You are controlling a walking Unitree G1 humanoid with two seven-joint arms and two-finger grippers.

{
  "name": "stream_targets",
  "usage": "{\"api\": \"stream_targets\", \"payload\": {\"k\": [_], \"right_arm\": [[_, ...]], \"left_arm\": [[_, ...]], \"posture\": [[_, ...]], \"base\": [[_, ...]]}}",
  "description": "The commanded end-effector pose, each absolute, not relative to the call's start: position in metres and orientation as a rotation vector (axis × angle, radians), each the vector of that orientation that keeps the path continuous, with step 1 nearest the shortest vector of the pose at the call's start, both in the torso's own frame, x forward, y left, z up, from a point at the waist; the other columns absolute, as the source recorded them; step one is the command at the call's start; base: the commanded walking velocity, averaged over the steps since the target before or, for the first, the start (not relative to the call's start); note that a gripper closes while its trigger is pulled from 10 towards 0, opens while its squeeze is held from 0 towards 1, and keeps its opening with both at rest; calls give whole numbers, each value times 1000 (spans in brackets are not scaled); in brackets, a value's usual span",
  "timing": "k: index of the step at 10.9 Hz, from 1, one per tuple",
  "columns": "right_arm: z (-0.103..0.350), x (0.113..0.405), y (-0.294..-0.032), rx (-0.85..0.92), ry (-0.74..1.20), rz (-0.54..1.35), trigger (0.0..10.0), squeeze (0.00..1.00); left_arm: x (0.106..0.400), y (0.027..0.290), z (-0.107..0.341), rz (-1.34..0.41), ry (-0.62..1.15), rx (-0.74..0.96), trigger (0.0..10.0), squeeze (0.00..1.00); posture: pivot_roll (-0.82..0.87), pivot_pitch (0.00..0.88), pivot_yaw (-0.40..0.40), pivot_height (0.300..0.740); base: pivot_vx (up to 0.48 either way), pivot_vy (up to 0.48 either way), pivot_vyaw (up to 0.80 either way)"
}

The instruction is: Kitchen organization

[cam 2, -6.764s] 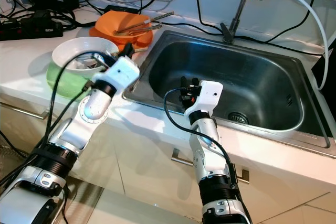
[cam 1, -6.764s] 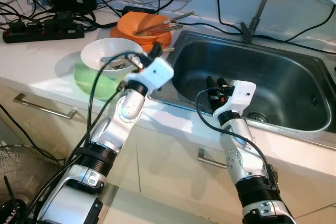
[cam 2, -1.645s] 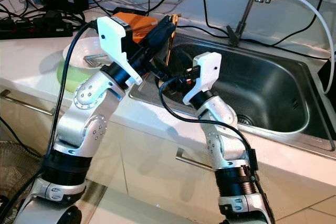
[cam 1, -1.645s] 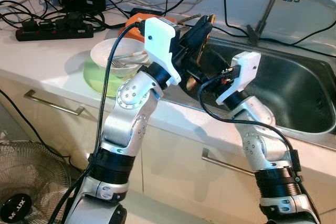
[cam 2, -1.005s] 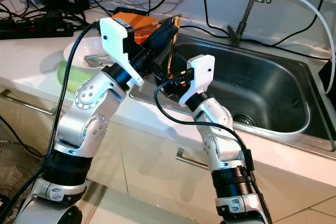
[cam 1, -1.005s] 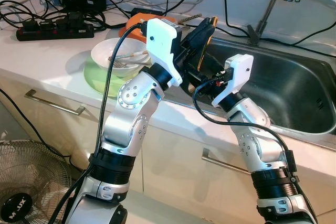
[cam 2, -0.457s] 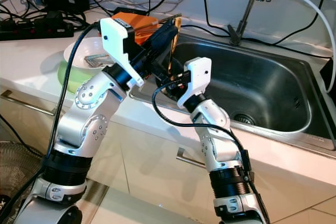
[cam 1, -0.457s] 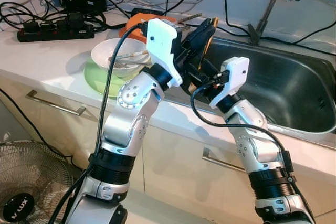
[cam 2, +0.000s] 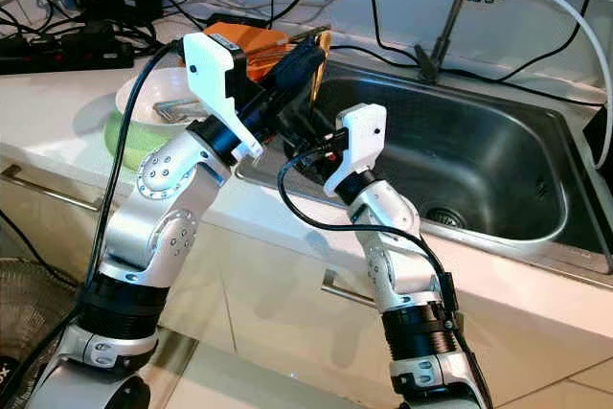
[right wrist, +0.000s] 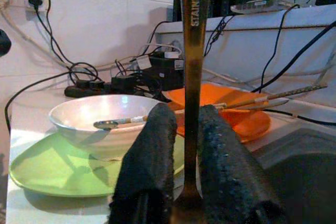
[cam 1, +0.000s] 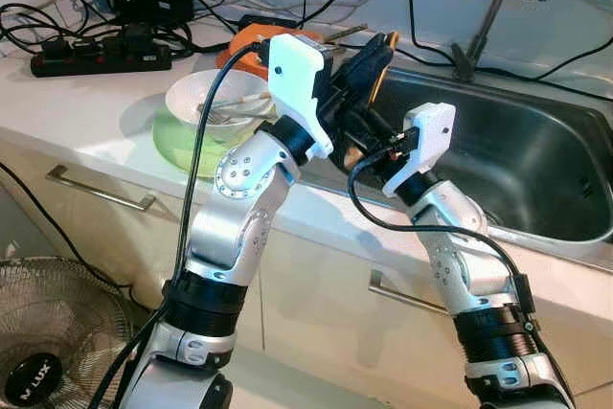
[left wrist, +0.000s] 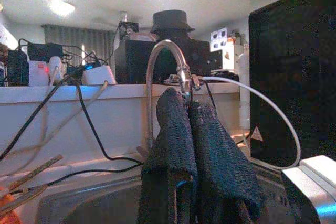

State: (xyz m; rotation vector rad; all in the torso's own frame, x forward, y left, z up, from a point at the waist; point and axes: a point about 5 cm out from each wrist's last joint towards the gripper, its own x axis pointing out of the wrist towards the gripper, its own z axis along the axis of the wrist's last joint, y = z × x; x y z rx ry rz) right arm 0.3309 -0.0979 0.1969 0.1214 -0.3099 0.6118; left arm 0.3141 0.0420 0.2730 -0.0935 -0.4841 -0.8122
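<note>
A gold-coloured metal utensil (right wrist: 192,51) stamped STAINLESS stands upright over the near left corner of the sink (cam 1: 536,155). My left gripper (cam 1: 375,53) is raised above the counter edge. Its fingers (left wrist: 178,145) are pressed together, with the utensil's top end (cam 2: 321,45) at their tips. My right gripper (right wrist: 186,114) reaches up from below, and its two black fingers hug the handle on either side. A white bowl (cam 1: 206,98) holding cutlery sits on a green plate (cam 1: 177,146) on the counter to the left. An orange plate (cam 1: 251,43) with chopsticks lies behind it.
A faucet (cam 1: 488,16) rises behind the sink. Power strips (cam 1: 96,56) and many cables crowd the back of the counter. A fan (cam 1: 38,352) stands on the floor at the lower left. Cabinet handles (cam 1: 96,189) run below the counter edge.
Since 6.8 s ago my left arm rose from the bowl with the utensil. My right gripper came up out of the sink and took the handle; it has barely moved in the last half second.
</note>
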Motion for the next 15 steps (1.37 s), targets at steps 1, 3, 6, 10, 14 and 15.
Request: {"api": "stream_targets", "payload": {"k": [1, 3, 6, 10, 14, 15], "right_arm": [[200, 334, -104, 118, -324, 578, 0, 0], [200, 334, -106, 116, -322, 569, 0, 0], [200, 337, -108, 114, -314, 553, 0, 0], [204, 354, -128, 97, -306, 357, 0, 0], [202, 388, -183, -1, -197, -3, 10000, 0], [199, 393, -190, -29, -160, -36, 10000, 0]], "left_arm": [[311, 37, 277, -834, -503, -80, 10000, 0], [311, 36, 276, -833, -501, -76, 10000, 0], [313, 36, 274, -825, -484, -100, 10000, 1000], [311, 37, 274, -829, -493, -125, 10000, 1000], [319, 51, 242, -751, -324, -82, 10000, 0], [320, 57, 226, -735, -246, -48, 10000, 0]], "posture": [[209, 14, -27, 740], [206, 16, -28, 740], [209, 17, -31, 740], [206, 16, -33, 740], [196, 0, -32, 740], [198, 0, -36, 740]], "base": [[0, 0, 0], [0, 0, 0], [0, 0, 0], [0, 0, 0], [0, 0, 0], [0, 0, 0]]}}
